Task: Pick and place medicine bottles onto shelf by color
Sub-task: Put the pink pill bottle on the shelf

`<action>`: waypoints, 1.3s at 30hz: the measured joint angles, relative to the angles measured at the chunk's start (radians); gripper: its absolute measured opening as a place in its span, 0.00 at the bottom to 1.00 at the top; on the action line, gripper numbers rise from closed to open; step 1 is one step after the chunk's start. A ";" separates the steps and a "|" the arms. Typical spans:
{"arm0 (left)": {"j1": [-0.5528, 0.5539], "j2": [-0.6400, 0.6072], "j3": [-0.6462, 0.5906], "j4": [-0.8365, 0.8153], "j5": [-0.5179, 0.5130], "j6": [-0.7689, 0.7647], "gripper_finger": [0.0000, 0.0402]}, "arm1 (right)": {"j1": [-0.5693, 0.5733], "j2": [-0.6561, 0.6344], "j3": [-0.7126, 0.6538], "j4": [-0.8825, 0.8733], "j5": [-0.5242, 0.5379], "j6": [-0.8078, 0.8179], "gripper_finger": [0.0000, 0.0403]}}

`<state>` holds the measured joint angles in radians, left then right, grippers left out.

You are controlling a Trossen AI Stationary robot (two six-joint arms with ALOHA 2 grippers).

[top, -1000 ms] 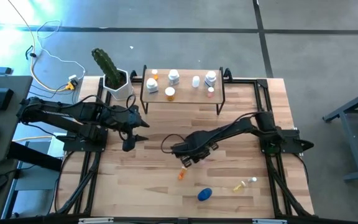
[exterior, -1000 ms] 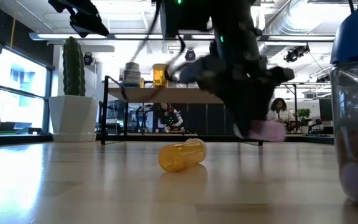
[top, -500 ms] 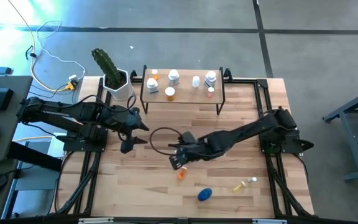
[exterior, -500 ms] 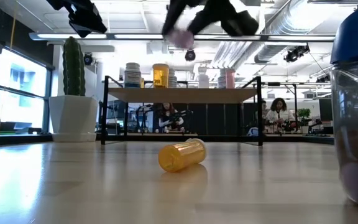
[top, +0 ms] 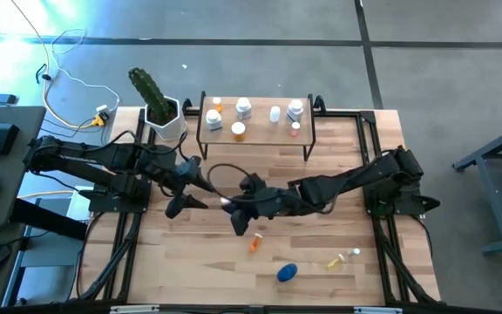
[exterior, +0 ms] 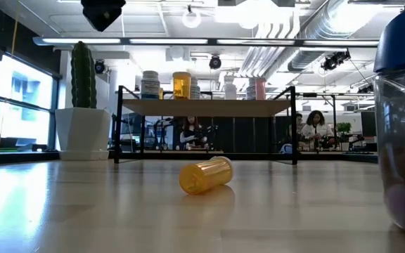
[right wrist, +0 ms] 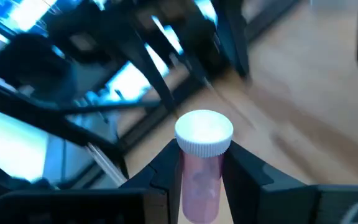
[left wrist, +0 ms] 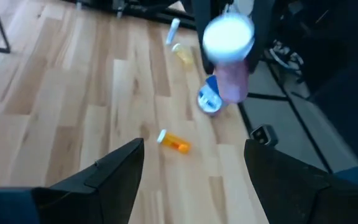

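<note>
R gripper (right wrist: pixel 199 180) was clamped on a pink bottle (right wrist: pixel 201 168) w/ a white cap, held upright between both fingers (right wrist: pixel 246 171); no label or writing legible on it. In the high view the R gripper (top: pixel 240 212) was raised over the table's middle-left area, arm stretched across from the R side. L wrist view showed the same pink bottle (left wrist: pixel 230 59) up off the table (left wrist: pixel 73 112), close ahead of the L gripper (left wrist: pixel 191 171), whose fingers stood wide apart w/ nothing between them.

L gripper (top: pixel 184 194) sat just beside the R one, slightly toward the table's L edge.

On the table below: an orange bottle (top: pixel 254 243) lay on its side near the R gripper, a blue round bottle (top: pixel 287 272) closer to the front edge, and a yellowish bottle (top: pixel 341 258) lying on its side to its R. Low view showed the orange bottle (exterior: pixel 205 175) on its side, no text readable.

Shelf (top: pixel 255 133) stood at the back, holding approx. seven small bottles, white ones, orange ones and a pink one; labels too small to read. Cactus in a white pot (top: pixel 166 121) stood just L of the shelf.
</note>
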<state>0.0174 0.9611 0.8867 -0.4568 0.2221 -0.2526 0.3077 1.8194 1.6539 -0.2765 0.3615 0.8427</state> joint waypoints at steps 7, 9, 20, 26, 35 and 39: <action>0.000 0.000 0.000 0.141 0.033 -0.053 0.67 | -0.028 -0.016 0.000 0.138 0.013 -0.156 0.20; 0.000 0.000 0.000 0.192 0.033 -0.066 0.67 | -0.037 -0.017 0.000 0.152 0.013 -0.172 0.20; 0.000 0.006 0.000 0.312 -0.058 -0.115 0.67 | -0.079 -0.017 0.000 0.193 0.009 -0.194 0.20; 0.002 0.006 0.000 0.312 -0.076 -0.129 0.61 | -0.088 -0.017 0.000 0.234 0.001 -0.196 0.20; 0.002 0.006 0.000 0.311 -0.077 -0.115 0.45 | -0.094 -0.017 0.000 0.244 -0.029 -0.197 0.20; 0.002 0.006 0.000 0.312 -0.077 -0.113 0.39 | -0.096 -0.017 0.000 0.244 -0.030 -0.197 0.20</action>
<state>0.0193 0.9668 0.8867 -0.1452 0.1455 -0.3659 0.2122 1.8025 1.6541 -0.0326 0.3320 0.6460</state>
